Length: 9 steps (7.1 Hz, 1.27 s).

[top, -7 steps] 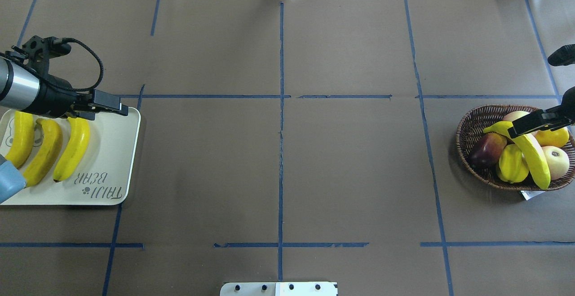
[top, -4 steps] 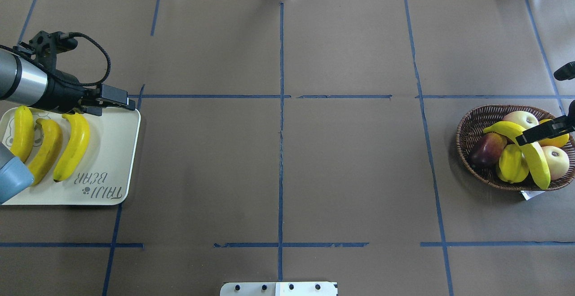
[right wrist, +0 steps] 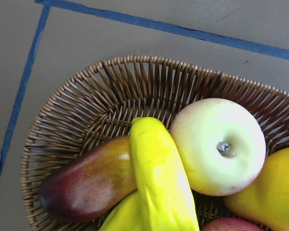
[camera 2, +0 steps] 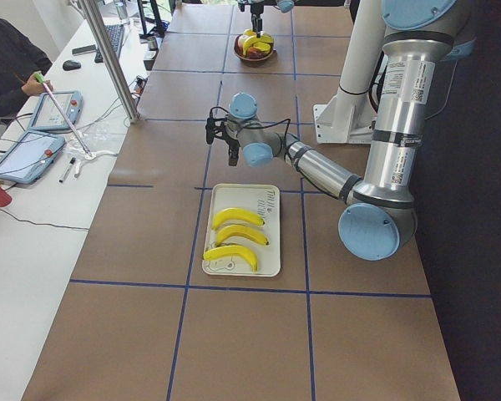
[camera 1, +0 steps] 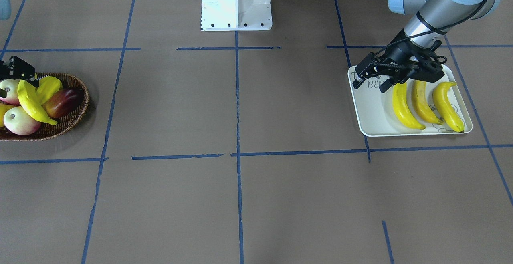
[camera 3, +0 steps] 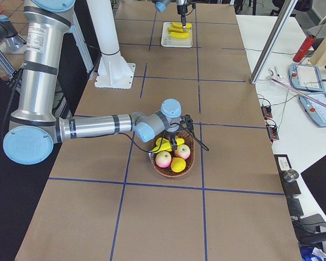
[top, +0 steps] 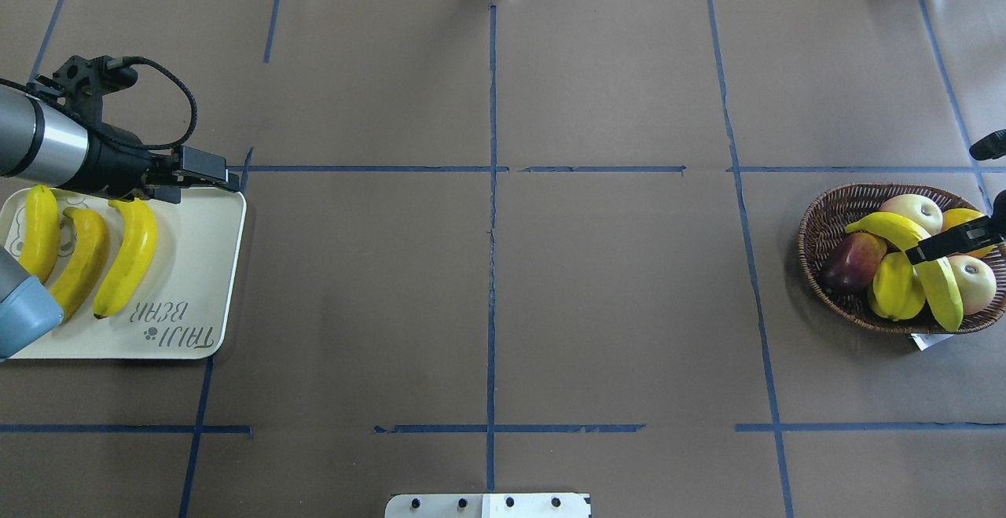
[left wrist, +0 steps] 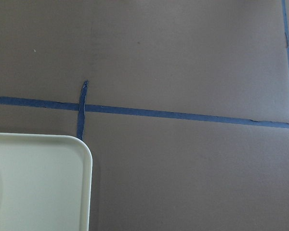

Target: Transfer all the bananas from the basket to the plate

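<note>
Hanging my right claw (top: 926, 251) low over the basket (top: 833, 211), I have it just above the fourth banana (top: 941, 292). This banana lies across the other fruit, between a mango (right wrist: 86, 185) and an apple (right wrist: 216, 144). This claw is spread. My left claw (top: 206, 183) is over a corner of the plate (top: 196, 266), spread and holding nothing. Three bananas (top: 126, 255) lie side by side on the plate, well apart from the basket on the tabletop (top: 487, 306).
</note>
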Motion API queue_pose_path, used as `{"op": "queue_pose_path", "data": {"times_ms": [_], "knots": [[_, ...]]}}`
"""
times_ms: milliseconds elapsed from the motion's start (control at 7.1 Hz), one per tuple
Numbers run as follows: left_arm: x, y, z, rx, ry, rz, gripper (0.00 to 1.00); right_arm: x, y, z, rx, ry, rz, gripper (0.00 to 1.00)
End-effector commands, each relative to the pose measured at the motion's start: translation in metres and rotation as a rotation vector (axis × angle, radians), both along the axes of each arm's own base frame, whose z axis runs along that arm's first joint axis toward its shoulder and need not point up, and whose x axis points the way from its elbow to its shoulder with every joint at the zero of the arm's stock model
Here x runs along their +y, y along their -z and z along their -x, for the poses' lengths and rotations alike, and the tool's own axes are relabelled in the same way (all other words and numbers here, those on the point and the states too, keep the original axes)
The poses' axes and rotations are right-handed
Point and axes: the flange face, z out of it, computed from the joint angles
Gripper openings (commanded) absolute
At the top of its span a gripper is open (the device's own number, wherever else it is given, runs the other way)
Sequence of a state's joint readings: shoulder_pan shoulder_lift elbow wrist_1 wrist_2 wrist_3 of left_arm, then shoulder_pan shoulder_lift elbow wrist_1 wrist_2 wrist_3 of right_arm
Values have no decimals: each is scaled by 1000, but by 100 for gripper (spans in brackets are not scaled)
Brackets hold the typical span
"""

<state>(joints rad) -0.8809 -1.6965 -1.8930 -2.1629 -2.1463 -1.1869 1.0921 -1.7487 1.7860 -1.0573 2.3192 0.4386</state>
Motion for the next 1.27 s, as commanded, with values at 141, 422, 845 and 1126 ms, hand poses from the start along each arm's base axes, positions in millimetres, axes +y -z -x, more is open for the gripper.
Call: {"op": "queue_pose_path", "data": {"times_ms": [141,422,845,1126], "knots": [[0,0,0,1,-1,2,100,-3,-6,3,1,4,10,100],[0,0,0,1,-1,2,100,-2,-9,5,3,11,20,99],[-1,-1,-1,0,-1,3,100,2,-19,15,12,38,30,93],[-1,-3,-1,-2,-2,7,100,3,-19,17,12,42,29,73]]}}
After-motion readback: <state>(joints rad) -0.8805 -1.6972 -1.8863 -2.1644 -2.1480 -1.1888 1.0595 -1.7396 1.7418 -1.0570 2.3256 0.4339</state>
